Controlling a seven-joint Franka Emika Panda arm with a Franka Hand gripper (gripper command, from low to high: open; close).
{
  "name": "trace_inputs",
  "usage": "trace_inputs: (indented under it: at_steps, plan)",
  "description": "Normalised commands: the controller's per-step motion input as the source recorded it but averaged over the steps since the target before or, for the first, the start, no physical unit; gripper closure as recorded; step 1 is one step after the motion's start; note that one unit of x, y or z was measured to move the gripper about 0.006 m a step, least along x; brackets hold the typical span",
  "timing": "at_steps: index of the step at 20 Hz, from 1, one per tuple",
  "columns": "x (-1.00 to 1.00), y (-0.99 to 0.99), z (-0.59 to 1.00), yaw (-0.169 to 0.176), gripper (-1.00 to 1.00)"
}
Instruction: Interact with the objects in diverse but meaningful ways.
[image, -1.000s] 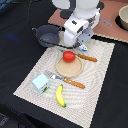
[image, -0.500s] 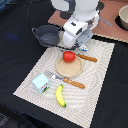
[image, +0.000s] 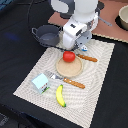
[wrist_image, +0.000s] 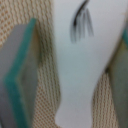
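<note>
Striped beige cloth, the placemat (image: 102, 60), spreads under a white Franka arm whose gripper (image: 78, 48) is lowered to the mat's far edge. A grey two-handled pot (image: 47, 35) stands just beside the gripper, off the mat on the dark table (image: 15, 65). Near the gripper, toward the camera, a red tomato (image: 69, 56) sits on a round wooden board (image: 70, 68), with a wooden-handled knife (image: 87, 58) touching the board's edge. On the camera side of the board a wooden-handled fork (image: 67, 80) lies across the mat; well apart from the gripper rest a pale carton (image: 40, 83) and a yellow banana (image: 60, 95).

The wrist view shows the fingers (wrist_image: 21, 75) apart, one on either side of a small white-and-blue toy fish lying flat on the weave between them; the jaws are not yet pressed against it. In the exterior view the toy fish is mostly hidden behind the arm.

Judging by this, the step in hand is a grasp on the toy fish. To do it well the fingers would need to stay centred on the narrowing waist and close evenly, so the smooth body does not squirt out sideways or drag the mat. Blur leaves the exact gap on each side unclear.
</note>
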Motion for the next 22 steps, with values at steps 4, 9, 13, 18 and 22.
trace_inputs:
  at_steps: [4, 9, 13, 18, 22]
  plan:
    - [-0.08, -0.03, 0.84, -0.051, 1.0]
    - [-0.39, -0.24, 0.98, -0.098, 1.0]
    - [-0.61, -0.34, 0.78, -0.114, 1.0]
    - [-0.61, -0.34, 0.51, -0.108, 1.0]
    - [-0.6, -0.42, -0.05, -0.096, 1.0]
